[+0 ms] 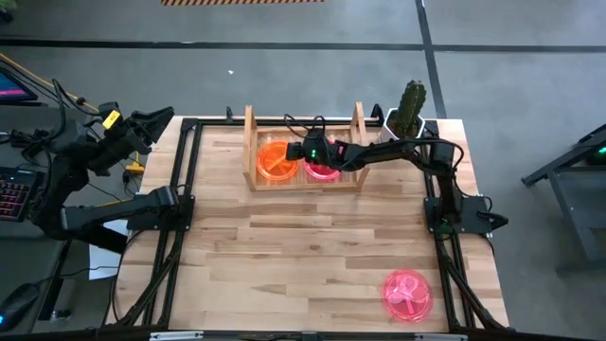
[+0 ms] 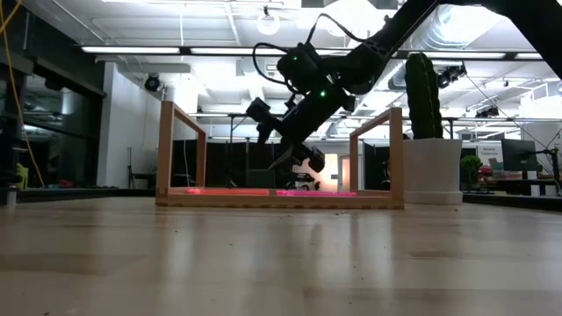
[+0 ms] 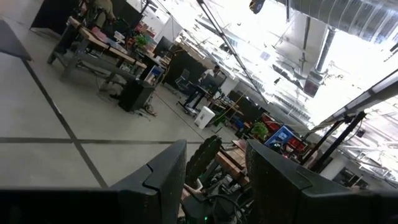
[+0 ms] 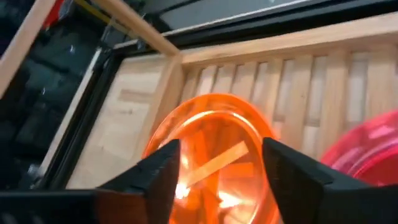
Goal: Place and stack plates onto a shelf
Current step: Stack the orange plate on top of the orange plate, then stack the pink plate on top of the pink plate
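The shelf [image 1: 251, 142] is a low light-wood rack at the table's far edge. On its slatted base an orange plate [image 4: 211, 143] lies on the left and a pink plate [image 1: 324, 172] on the right. My right gripper [image 4: 217, 162] hangs open just above the orange plate [image 1: 273, 159], slanting down from the right, with a finger over each side of it. Another pink plate [image 1: 407, 294] lies flat near the table's near right corner. My left gripper [image 3: 214, 168] is open and raised off the table's far left corner [image 1: 156, 123].
A cactus in a white pot [image 1: 409, 112] stands just right of the shelf, beside my right arm. The shelf's two upright side boards [image 2: 180, 149] [image 2: 378, 158] flank my right gripper [image 2: 281, 145]. Bare wooden tabletop [image 1: 303, 256] stretches from the shelf toward the near edge.
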Controlling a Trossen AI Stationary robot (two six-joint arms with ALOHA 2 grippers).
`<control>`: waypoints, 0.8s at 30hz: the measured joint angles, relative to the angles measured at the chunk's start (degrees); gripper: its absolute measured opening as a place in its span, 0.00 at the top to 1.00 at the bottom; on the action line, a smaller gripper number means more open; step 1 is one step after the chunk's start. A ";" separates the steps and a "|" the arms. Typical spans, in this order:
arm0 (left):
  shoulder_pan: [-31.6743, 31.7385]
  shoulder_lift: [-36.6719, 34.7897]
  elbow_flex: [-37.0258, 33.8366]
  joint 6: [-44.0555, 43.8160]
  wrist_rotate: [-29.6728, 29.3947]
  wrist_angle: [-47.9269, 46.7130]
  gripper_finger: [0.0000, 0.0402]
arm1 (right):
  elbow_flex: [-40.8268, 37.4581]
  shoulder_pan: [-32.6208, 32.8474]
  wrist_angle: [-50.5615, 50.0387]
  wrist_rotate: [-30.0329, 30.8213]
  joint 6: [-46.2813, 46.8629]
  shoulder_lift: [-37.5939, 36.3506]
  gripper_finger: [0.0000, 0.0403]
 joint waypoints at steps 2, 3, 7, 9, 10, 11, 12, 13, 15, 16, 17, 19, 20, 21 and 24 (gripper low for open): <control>0.00 -0.02 0.00 0.00 0.00 0.00 0.61 | 0.00 -1.13 -0.83 -3.24 -1.82 -1.29 0.44; 0.00 -0.02 0.00 0.00 0.00 0.00 0.61 | 0.00 -1.79 -0.98 -4.81 -2.79 -2.19 0.42; 0.00 0.24 -0.05 0.49 -0.44 0.15 0.61 | 0.00 -3.64 -2.88 -8.64 -8.24 -7.34 0.38; 0.00 0.97 -0.91 1.17 -0.52 0.99 0.61 | 0.00 -3.95 -2.82 -10.87 -12.79 -10.72 0.38; 0.00 1.42 -1.97 1.36 -0.43 1.81 0.61 | 0.00 -3.90 -3.02 -12.18 -15.23 -12.54 0.38; 0.00 1.89 -3.60 1.38 0.15 3.56 0.61 | 0.00 -3.74 -3.26 -13.64 -17.53 -14.37 0.38; 0.00 2.39 -5.75 1.29 1.38 6.00 0.61 | 0.02 -3.48 -4.03 -15.27 -19.69 -16.23 0.37; 0.00 2.84 -8.41 0.80 2.77 9.36 0.61 | 0.00 -3.13 -5.34 -16.73 -21.84 -18.04 0.37; -0.09 3.89 -14.81 -0.97 6.13 19.08 0.61 | 0.00 -2.10 -8.65 -18.71 -25.11 -21.88 0.37; -0.30 4.57 -18.45 -2.38 7.92 25.05 0.61 | 0.00 -1.40 -10.95 -19.08 -26.60 -23.83 0.37; -0.83 5.49 -22.05 -4.03 9.43 31.99 0.61 | 0.00 -0.74 -12.97 -19.23 -28.01 -25.85 0.37; -2.71 7.90 -28.76 -7.93 10.85 46.33 0.61 | 0.00 0.77 -18.42 -19.14 -30.52 -29.78 0.37; -3.91 9.42 -31.70 -9.48 10.83 53.15 0.61 | 0.00 1.53 -21.08 -19.07 -31.37 -31.65 0.37; -5.33 11.04 -34.12 -10.54 10.44 58.97 0.61 | 0.00 2.45 -24.06 -18.60 -32.03 -33.41 0.37; -10.22 15.74 -38.05 -11.06 8.00 69.55 0.61 | 0.00 5.34 -33.22 -15.26 -33.24 -38.44 0.37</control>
